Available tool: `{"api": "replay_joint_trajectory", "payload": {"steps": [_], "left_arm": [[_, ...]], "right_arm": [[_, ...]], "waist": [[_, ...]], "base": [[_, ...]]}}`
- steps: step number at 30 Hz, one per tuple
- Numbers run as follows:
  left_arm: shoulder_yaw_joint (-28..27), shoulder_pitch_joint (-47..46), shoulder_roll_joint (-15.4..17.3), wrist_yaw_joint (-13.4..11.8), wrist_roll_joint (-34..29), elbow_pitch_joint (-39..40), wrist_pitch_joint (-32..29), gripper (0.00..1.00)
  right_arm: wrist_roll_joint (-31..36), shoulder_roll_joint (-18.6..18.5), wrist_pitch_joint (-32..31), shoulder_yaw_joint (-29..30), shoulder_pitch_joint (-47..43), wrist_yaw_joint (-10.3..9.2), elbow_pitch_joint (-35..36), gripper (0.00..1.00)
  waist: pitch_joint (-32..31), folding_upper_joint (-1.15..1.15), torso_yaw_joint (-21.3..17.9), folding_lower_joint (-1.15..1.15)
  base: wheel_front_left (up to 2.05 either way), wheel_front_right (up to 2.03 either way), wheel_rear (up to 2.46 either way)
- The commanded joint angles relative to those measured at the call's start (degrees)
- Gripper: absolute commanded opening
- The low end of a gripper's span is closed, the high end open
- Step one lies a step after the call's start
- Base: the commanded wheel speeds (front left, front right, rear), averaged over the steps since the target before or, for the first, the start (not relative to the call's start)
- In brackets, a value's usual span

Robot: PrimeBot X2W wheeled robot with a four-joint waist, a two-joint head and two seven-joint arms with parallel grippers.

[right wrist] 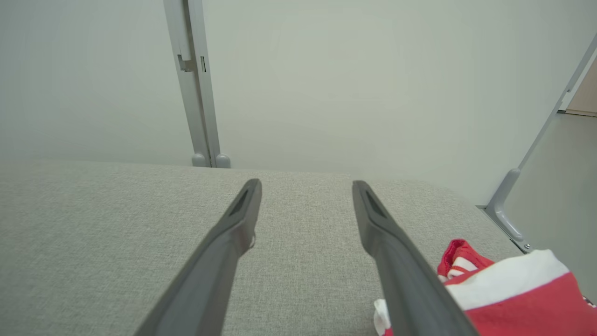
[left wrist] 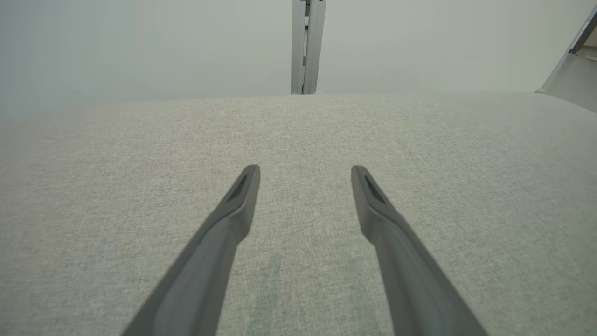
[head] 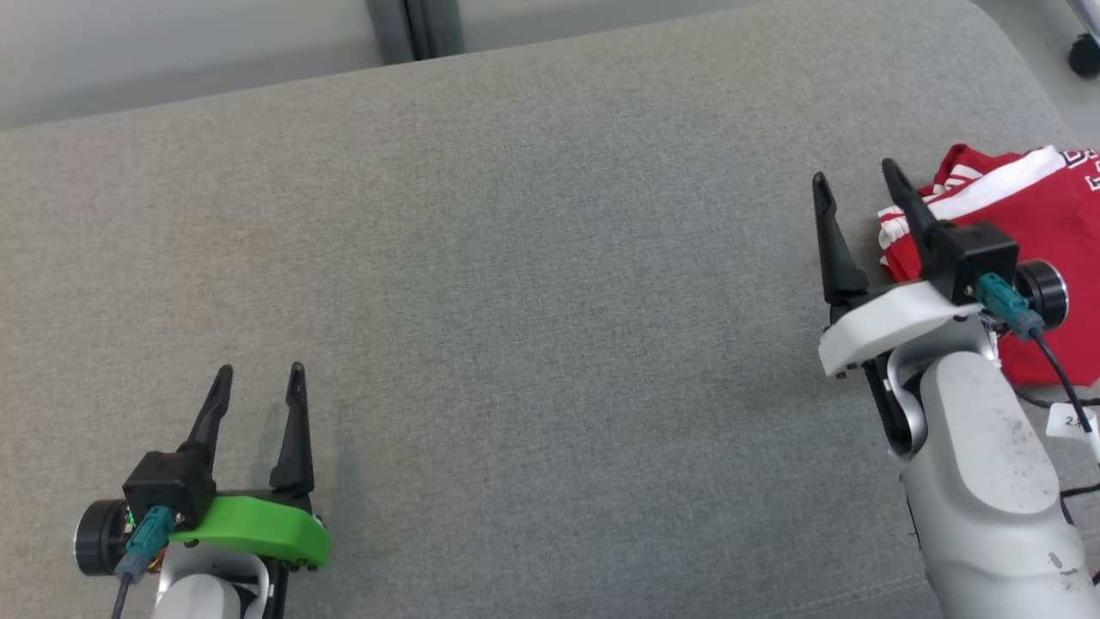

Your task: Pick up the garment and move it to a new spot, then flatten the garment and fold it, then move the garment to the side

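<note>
Head view: my left claw (head: 261, 370), lower left, and right claw (head: 855, 172), upper right, both gape empty over the flat grey woven-fabric surface (head: 550, 301). The folded red-and-white cloth garment (head: 1040, 215) lies at the right edge. Left wrist view: fingers (left wrist: 233, 219) spread above grey weave. Right wrist view: garment at lower right, beside my right claw.

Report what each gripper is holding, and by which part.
Nothing is held. The left gripper stands open over the grey surface; the right gripper stands open beside the red-and-white garment, jaws empty.
</note>
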State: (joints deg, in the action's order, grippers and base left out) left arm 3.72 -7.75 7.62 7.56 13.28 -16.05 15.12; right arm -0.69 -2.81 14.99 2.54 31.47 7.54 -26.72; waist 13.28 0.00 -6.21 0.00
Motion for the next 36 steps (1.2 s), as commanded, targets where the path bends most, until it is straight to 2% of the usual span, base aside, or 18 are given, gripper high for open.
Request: {"api": "replay_joint_trajectory", "payload": {"steps": [1, 8, 16, 29, 30, 33, 36], "left_arm": [[-1.11, 0.83, -0.45, -0.17, -0.75, -0.42, -0.01, 1.00], [-4.42, 3.15, -2.12, -0.17, -3.20, -1.74, -0.01, 1.00], [-5.02, 7.29, -3.44, -0.17, -3.95, -1.21, -0.01, 1.00], [-6.12, 9.88, -4.30, -0.16, -2.38, -0.60, -0.01, 1.00], [-5.84, 9.42, -4.37, 0.01, -2.58, -0.74, 0.00, 0.00], [-5.64, 9.51, -4.63, 0.01, -2.36, -2.07, -0.08, 0.00], [-5.88, 9.13, -4.67, 0.01, 0.53, -2.21, -0.92, 0.00]], "right_arm": [[-1.49, -0.32, 0.23, 0.06, -2.20, -0.12, 0.11, 1.00], [-5.04, -0.26, 0.24, -2.03, -9.46, -0.11, -0.22, 1.00], [-8.59, -0.24, 0.24, -3.28, -15.72, -0.11, -0.63, 1.00], [-8.21, -0.23, 0.24, -3.51, -18.13, -0.11, 0.12, 1.00], [-8.28, 0.01, 0.00, -3.54, -17.71, -0.01, -0.06, 0.00], [-8.51, 0.35, -0.23, -3.45, -18.31, 0.00, -1.32, 0.00], [-11.27, 0.37, -1.39, -2.68, -18.19, 0.00, -1.53, 0.00]], "waist": [[-3.13, 0.00, 2.97, 0.00], [-6.08, 0.00, 4.77, 0.00], [-9.11, 0.00, 5.07, 0.00], [-10.74, 0.00, 5.46, 0.00], [-10.78, 0.00, 5.42, 0.00], [-10.76, 0.00, 5.49, 0.00], [-10.81, 0.00, 5.50, 0.00]], "base": [[0.00, 0.00, 0.00], [0.00, 0.00, 0.00], [0.00, 0.00, 0.00], [0.00, 0.00, 0.00], [0.00, 0.00, 0.00], [0.00, 0.00, 0.00], [0.00, 0.00, 0.00]]}}
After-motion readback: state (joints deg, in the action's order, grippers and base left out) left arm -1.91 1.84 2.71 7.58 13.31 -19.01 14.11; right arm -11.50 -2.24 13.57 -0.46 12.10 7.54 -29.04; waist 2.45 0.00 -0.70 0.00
